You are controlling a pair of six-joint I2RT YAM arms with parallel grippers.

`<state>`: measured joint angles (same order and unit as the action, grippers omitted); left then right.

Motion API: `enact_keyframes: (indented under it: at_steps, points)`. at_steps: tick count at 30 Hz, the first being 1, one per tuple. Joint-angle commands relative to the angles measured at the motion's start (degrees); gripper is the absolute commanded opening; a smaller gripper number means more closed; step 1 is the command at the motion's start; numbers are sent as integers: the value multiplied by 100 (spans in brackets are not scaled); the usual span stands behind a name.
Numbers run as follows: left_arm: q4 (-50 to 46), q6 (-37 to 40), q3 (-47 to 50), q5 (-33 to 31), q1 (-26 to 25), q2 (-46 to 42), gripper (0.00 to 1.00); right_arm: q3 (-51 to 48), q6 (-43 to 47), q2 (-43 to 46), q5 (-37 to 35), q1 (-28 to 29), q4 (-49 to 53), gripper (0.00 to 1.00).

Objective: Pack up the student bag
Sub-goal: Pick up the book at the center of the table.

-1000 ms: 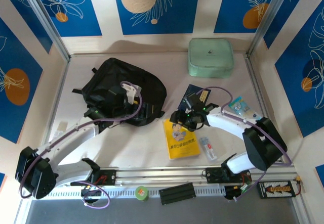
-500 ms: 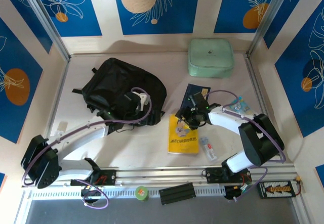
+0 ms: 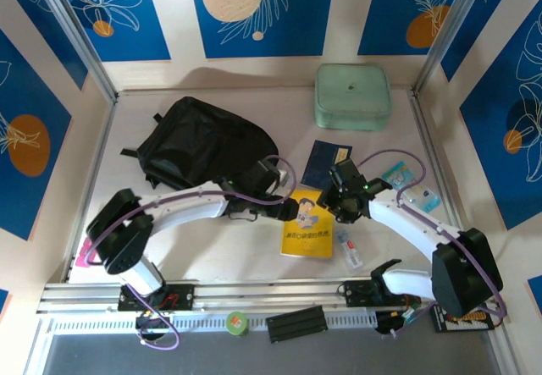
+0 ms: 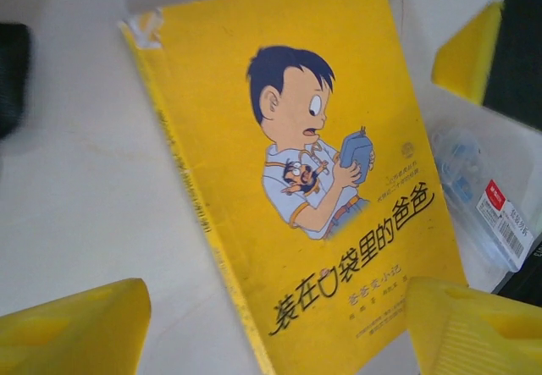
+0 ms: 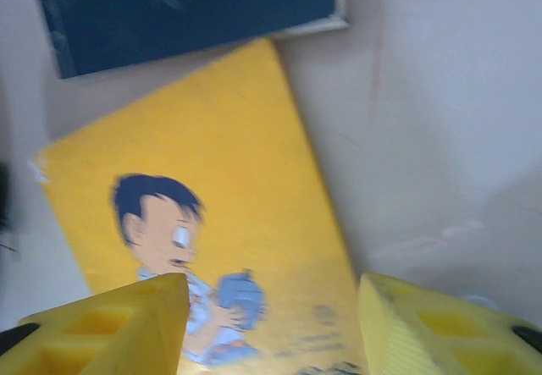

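Yellow book lies flat and cover-up on the table, with the student bag to the far-left of the book, its nearest edge close to the book's far-left corner and zipped shut as far as I can see. Left gripper hangs over the book's left half and right gripper over its far-right part, both with jaws spread and nothing between the fingers. Dark blue book sits just beyond the yellow one, a small clear packet just to its right, and a mint-green case well beyond it.
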<state>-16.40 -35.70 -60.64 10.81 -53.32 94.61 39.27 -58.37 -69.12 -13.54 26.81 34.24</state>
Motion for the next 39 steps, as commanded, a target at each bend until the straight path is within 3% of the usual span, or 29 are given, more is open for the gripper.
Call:
enact_keyframes:
  at_steps: [1, 8, 20, 39]
  points:
    - [-229, -2, -207, 335, -82, 325, 75, -292, 366, 127, 284, -73, 145, 48]
    - [-65, -181, -226, 250, -82, 575, 69, -271, 486, -364, 660, -114, -166, 34]
    - [-72, -183, -376, 382, -83, 981, 62, -245, 546, -840, 788, -128, -393, 31]
    - [-129, -95, -627, 774, -81, 1358, 64, -385, 392, -1072, 1011, -123, -715, 29]
